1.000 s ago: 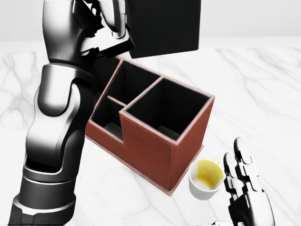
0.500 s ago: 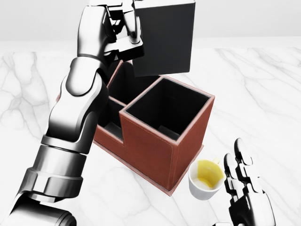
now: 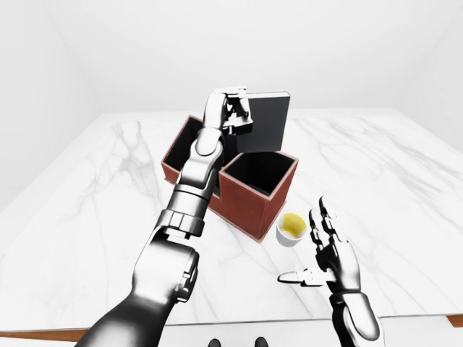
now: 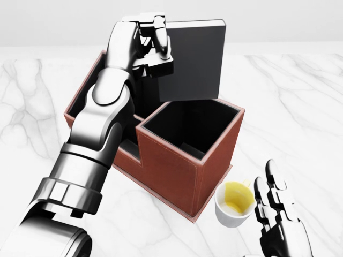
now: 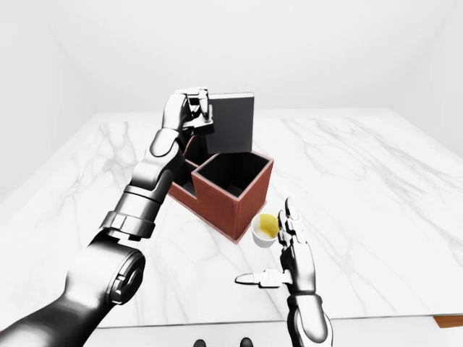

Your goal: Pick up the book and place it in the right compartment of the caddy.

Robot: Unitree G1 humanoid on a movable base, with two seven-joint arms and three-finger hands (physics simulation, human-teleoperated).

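Observation:
My left hand (image 4: 153, 45) is shut on a black book (image 4: 193, 61) and holds it upright, its lower edge just above the far rim of the right compartment (image 4: 190, 126) of the red-brown caddy (image 4: 177, 171). The book (image 3: 266, 121) also shows in the left-eye view, above the caddy (image 3: 249, 202). My right hand (image 4: 278, 225) is open and empty at the head view's bottom right, beside the caddy.
A white cup (image 4: 234, 203) with yellow inside stands on the white marble table (image 4: 300, 107) against the caddy's near right corner, next to my right hand. The caddy's smaller left compartments (image 4: 126, 134) lie under my left forearm.
My left arm has stretched further out and carried the book lower and toward the right compartment's far rim. The right hand has not moved.

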